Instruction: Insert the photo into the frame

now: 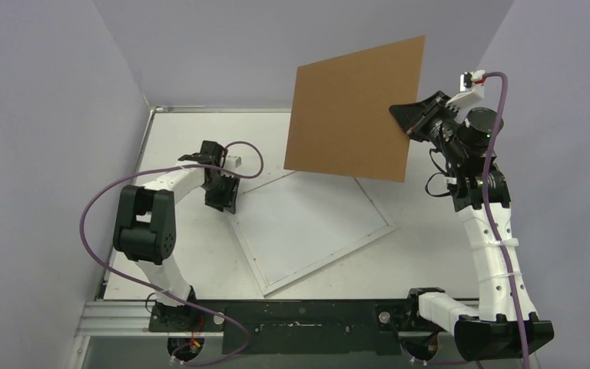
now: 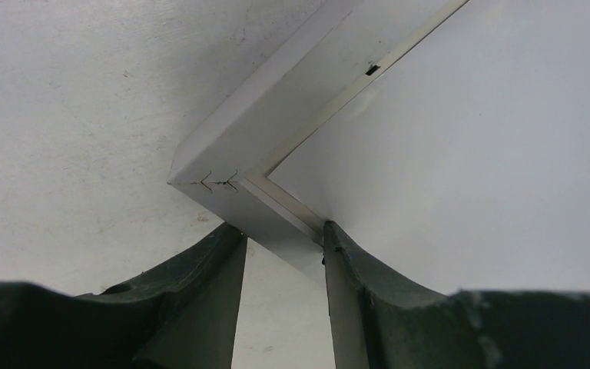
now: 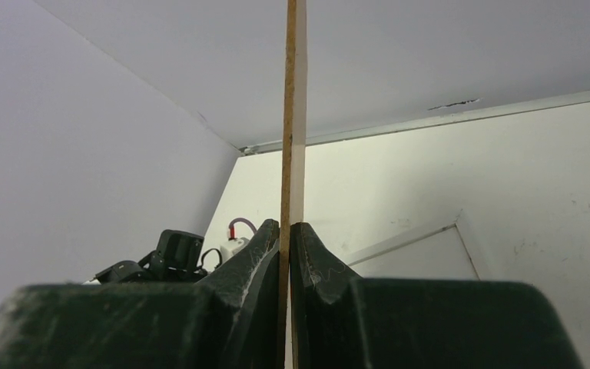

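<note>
Start at your left claw [image 2: 283, 232]. Its jaws stand apart, one on either side of a rail of the frame [image 2: 299, 92], and the corner lies just ahead of the fingertips. You cannot tell whether they pinch the rail or only straddle it. The frame lies flat on the table [image 2: 84, 115], back side up to judge by the staples at the corner joint. Its long sides run away from this claw toward the right arm's side. The left arm is much the nearer of the two to the frame.

Your right claw [image 3: 286, 234] is clamped together on the edge of the backing board [image 1: 353, 115]. It holds the board on edge in the air, above and beyond the frame's far corner, leaving most of the opening uncovered.

A white sheet lies in the frame, and a pale layer runs along the board's edge ahead of the right claw. Whether either is the photo cannot be told. You will likely need to make sure where the photo is before the backing board goes into the opening.
</note>
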`<state>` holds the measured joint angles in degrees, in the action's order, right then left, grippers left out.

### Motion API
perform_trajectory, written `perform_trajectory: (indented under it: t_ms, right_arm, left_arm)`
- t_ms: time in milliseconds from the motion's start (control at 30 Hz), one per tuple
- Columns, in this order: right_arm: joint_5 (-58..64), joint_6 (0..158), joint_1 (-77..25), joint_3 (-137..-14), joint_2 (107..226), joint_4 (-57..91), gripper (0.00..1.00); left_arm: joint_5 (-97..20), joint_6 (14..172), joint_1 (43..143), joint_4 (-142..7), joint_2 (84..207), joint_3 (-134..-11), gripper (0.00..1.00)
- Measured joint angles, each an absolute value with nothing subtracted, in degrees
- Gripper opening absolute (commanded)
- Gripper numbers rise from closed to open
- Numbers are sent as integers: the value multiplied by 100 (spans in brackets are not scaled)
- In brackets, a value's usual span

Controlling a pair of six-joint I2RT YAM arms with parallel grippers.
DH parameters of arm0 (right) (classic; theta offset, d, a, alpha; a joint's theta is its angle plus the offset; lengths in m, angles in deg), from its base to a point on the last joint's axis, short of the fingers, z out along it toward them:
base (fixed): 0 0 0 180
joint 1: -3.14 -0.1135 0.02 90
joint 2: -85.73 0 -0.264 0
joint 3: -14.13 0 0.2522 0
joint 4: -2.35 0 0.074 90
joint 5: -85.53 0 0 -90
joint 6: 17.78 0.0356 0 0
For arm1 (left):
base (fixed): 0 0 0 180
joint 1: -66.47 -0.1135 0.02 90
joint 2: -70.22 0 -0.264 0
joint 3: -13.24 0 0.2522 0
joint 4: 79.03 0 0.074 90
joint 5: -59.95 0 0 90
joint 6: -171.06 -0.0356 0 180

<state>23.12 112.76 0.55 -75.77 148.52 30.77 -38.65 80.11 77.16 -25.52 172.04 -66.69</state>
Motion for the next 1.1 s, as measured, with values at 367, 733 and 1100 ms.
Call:
perform_trajectory:
  t_ms: [367,733,1100]
  right_arm:
    - [2417,11365,55,-7472,14841,2934,5]
    - [2662,11689,55,-7015,14747,2851,5]
    - [3296,12272,55,-6117,14436,2727,5]
  left_arm:
    - [-3776,8026,7428,-2473,17808,-7493,26]
    - [-3369,7758,7351,-2491,18748,-8903,27]
    - [-3920,7668,7281,-2268,18931,-9797,69]
